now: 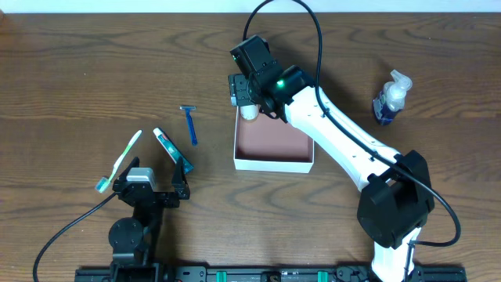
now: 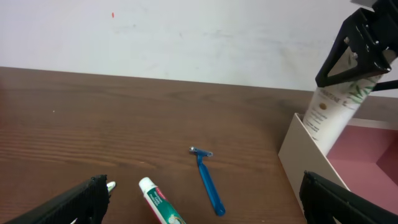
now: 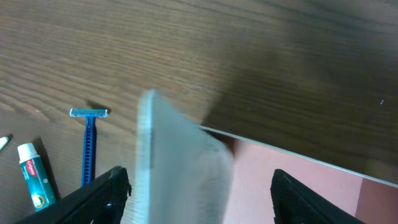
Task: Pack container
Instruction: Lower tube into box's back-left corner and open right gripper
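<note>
**Pink-lined box sits mid-table, a tube on end in its far-left corner**

The square, shallow cardboard container (image 1: 274,142), white on its outer walls and dusty pink inside, lies near the middle of the dark brown wooden table (image 1: 78,78). A cream-white plastic tube printed with green leaves (image 2: 333,111) stands on end in the box's far-left corner. It leans, and its foot is hidden behind the near wall in the left wrist view.

The right gripper (image 3: 199,196) hangs over the top of that tube. Its two black fingers stand apart, with a gap between each one and the blurred pale end of the tube, so nothing is clamped.

Left of the box, apart from it, a blue plastic disposable razor (image 1: 189,124) lies flat on the wood. Further left and nearer the robot lie a white toothpaste tube with green and red print (image 1: 171,147) and a white toothbrush with a teal head (image 1: 117,162).

The left gripper (image 1: 151,185) hovers well above the table at the near edge, its fingers spread wide and holding nothing; the near end of the toothpaste lies just beside its right finger.

Well to the right of the box stands a dark blue bottle with a white pump top (image 1: 389,98).
</note>
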Robot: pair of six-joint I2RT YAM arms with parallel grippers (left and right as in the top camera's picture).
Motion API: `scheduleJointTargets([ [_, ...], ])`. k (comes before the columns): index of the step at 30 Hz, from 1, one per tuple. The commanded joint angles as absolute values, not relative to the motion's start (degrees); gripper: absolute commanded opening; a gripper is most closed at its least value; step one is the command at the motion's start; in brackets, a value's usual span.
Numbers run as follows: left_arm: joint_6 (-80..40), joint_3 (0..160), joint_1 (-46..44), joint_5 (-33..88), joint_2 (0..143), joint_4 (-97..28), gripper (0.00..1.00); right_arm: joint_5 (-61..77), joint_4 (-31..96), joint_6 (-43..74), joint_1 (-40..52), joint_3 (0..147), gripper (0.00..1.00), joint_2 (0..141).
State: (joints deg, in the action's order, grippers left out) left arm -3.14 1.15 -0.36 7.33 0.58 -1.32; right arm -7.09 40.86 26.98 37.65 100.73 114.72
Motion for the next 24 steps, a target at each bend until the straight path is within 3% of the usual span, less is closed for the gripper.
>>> scheduleJointTargets([
  [1,-3.25,0.23,-0.01,8.38,0.30,-3.38,0.98,-6.81,40.95,27.42,38.11,103.26,0.74,114.85],
  [15,-3.25,0.23,-0.01,8.38,0.30,-3.38,0.98,-10.37,53.21,25.12,37.21,118.34,0.74,114.37],
  [24,-3.25,0.23,-0.01,8.38,0.30,-3.36,0.98,-10.52,63.24,22.52,30.57,124.07,0.80,108.75],
])
